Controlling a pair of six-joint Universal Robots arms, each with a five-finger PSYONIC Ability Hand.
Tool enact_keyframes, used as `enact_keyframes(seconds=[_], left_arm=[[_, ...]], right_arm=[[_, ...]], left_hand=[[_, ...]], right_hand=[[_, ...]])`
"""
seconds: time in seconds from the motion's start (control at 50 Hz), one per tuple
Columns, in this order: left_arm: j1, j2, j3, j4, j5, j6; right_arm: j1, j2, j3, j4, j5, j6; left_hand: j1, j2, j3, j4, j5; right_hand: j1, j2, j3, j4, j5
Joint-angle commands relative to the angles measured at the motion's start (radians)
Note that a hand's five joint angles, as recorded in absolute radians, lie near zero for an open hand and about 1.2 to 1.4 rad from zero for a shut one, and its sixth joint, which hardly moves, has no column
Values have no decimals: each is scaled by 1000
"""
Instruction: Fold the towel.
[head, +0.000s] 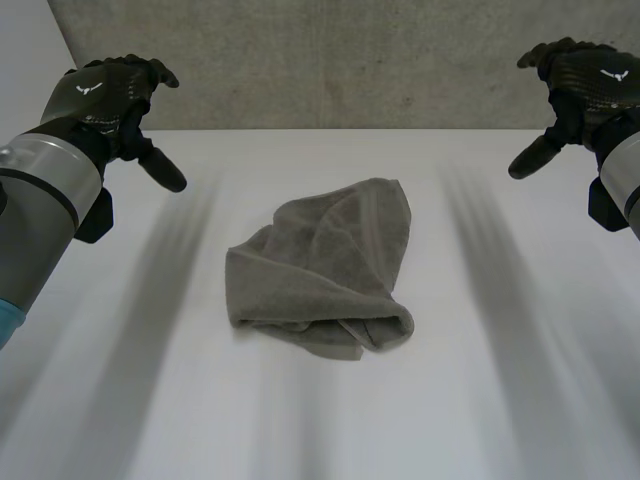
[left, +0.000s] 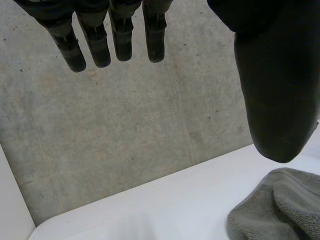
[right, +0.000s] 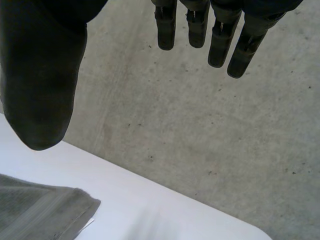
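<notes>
Overhead, at the far left of the scene, the left hand (head: 108, 92) hangs above the table with its fingers (left: 95, 47) straight and slightly spread. The thumb (left: 272, 90) is set well apart from them, and nothing lies in its grasp. At the far right, the right hand (head: 585, 80) takes the mirrored pose: its fingers are extended, its thumb is held wide, and it has hold of nothing.

Between the two hands, and well apart from both, the towel (head: 325, 270) lies on the middle of the table. It is grey and loosely crumpled rather than flat. One lobe reaches toward the far right, and a rolled fold bulges at its near right corner. In the left wrist view, a rounded edge of the towel shows near the thumb tip, without contact. In the right wrist view, a hemmed corner lies likewise near that hand's thumb.

The table (head: 500, 400) is white. A grey concrete floor shows beyond its far edge. The left arm (head: 40, 210), grey with a light-blue cap, enters at the near left.
</notes>
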Motion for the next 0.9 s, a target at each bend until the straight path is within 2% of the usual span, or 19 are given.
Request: enact_keyframes(seconds=[0.02, 0.36, 0.4, 0.44, 0.46, 0.5, 0.52, 0.58, 0.6, 0.64, 0.66, 0.7, 0.76, 0.9], left_arm=[[0, 2, -6, 7, 0, 0], [0, -6, -12, 20, 5, 1], [0, -17, -14, 33, 20, 3], [2, -65, -14, 62, 89, 12], [2, -66, -14, 62, 89, 12], [3, -121, -9, 79, 174, 37], [3, -121, -9, 79, 175, 37], [3, -229, 7, 83, 283, 139], [3, -230, 8, 83, 284, 140], [11, -309, 32, 79, 327, 245], [11, -310, 32, 79, 327, 245], [17, -378, 66, 79, 345, 332], [19, -452, 107, 79, 350, 385], [23, -582, 179, 77, 370, 414]], right_arm=[[4, 11, -1, 24, -2, -1], [7, 15, -3, 30, -48, 2], [10, 22, 2, 39, -80, 2], [13, 47, 16, 91, -177, 0], [13, 47, 16, 91, -178, 0], [15, 89, 43, 163, -291, -13], [15, 90, 43, 163, -292, -13], [21, 143, 101, 200, -370, -64], [21, 143, 102, 200, -370, -64], [24, 172, 140, 186, -376, -72], [24, 173, 140, 186, -376, -72], [28, 206, 167, 134, -374, -69], [47, 232, 203, 62, -365, -66], [102, 294, 241, -47, -298, -64]], left_hand=[[-71, -63, -51, -59, -45], [-71, -63, -51, -59, -45], [-71, -63, -51, -59, -45], [-68, -60, -51, -59, -42], [-68, -60, -51, -59, -42], [-68, -60, -51, -59, -42], [-68, -60, -51, -59, -42], [-68, -60, -51, -59, -42], [-68, -60, -51, -59, -42], [-68, -60, -51, -59, -42], [-68, -60, -51, -59, -42], [-65, -57, -51, -59, -39], [-62, -54, -51, -59, -36], [-33, -24, -51, -59, -7]], right_hand=[[-74, -74, -43, -76, -62], [-74, -74, -43, -76, -62], [-74, -74, -43, -76, -62], [-74, -74, -43, -76, -62], [-74, -74, -43, -76, -62], [-74, -74, -43, -76, -62], [-74, -74, -43, -76, -62], [-74, -74, -43, -76, -62], [-74, -74, -43, -76, -62], [-74, -74, -43, -76, -62], [-74, -74, -43, -76, -62], [-74, -74, -43, -76, -62], [-74, -74, -43, -76, -62], [-74, -74, -43, -76, -62]])
